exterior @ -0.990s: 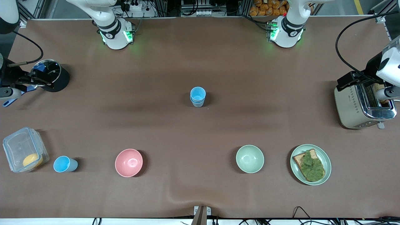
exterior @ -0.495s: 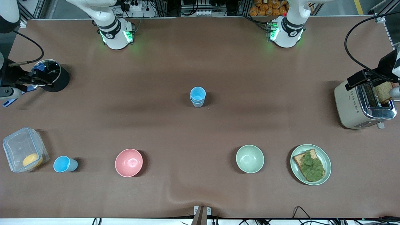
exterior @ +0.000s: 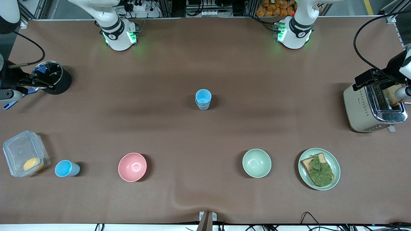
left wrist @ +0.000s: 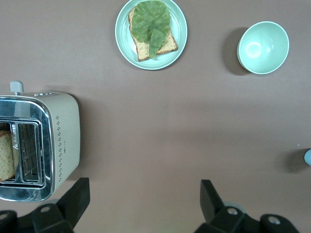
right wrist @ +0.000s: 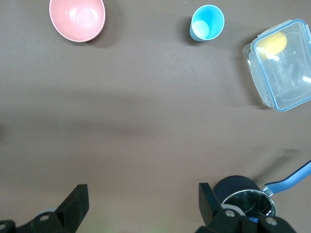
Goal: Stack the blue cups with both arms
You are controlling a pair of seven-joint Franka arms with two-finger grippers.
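Two blue cups [exterior: 203,99] stand nested in one stack at the middle of the table. A third blue cup [exterior: 66,168] stands alone near the front camera, beside a clear container; it also shows in the right wrist view [right wrist: 207,22]. My left gripper [left wrist: 144,194] is open and empty, up in the air beside the toaster [left wrist: 39,145] at the left arm's end. My right gripper [right wrist: 143,196] is open and empty, up in the air beside the black pot [right wrist: 243,196] at the right arm's end. Both grippers are far from every cup.
The toaster [exterior: 374,107] holds a slice of bread. A plate [exterior: 319,169] with bread and a leaf, a pale green bowl [exterior: 257,163] and a pink bowl [exterior: 132,166] stand near the front camera. A clear container [exterior: 24,154] holds something yellow. The black pot [exterior: 54,77] has a blue handle.
My left arm's hand has shifted over the toaster toward the table's end. The right arm and all the cups have not moved.
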